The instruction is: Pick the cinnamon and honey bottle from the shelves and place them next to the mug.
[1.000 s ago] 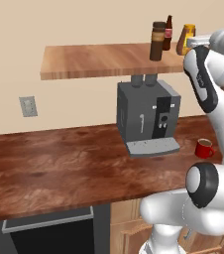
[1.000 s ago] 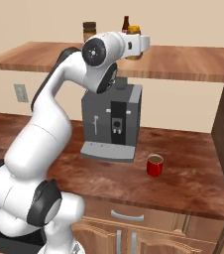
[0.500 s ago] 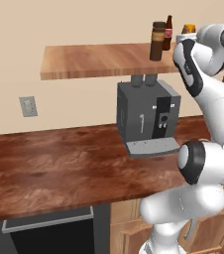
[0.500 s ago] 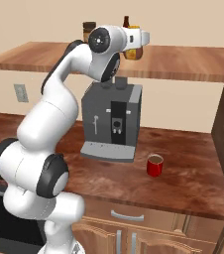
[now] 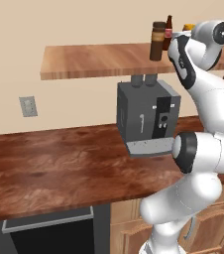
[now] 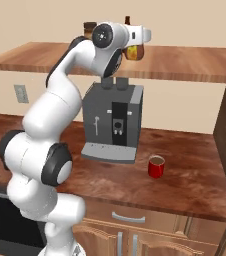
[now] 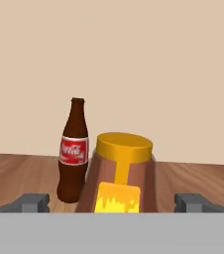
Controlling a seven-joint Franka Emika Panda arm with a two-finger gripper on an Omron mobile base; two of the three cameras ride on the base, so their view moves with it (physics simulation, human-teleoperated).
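The amber-orange honey bottle (image 7: 119,176), wide at the base, tapering to a flat yellow cap and carrying a yellow label, stands on the long, thick reddish-brown grained wooden shelf (image 6: 185,62), between the spread dark finger tips (image 7: 32,202) of the wide-open gripper (image 7: 115,203), which grips nothing. The hand view shows a slim glossy brown glass bottle with a red label (image 7: 73,151) just left of it and farther back. The left base view shows the dark brown cylindrical cinnamon jar with a tan band (image 5: 158,41) further left on the shelf, while the right base view shows the small glossy red mug (image 6: 156,166) on the dark mottled wooden counter (image 6: 195,175), right of the boxy grey coffee machine (image 6: 113,122).
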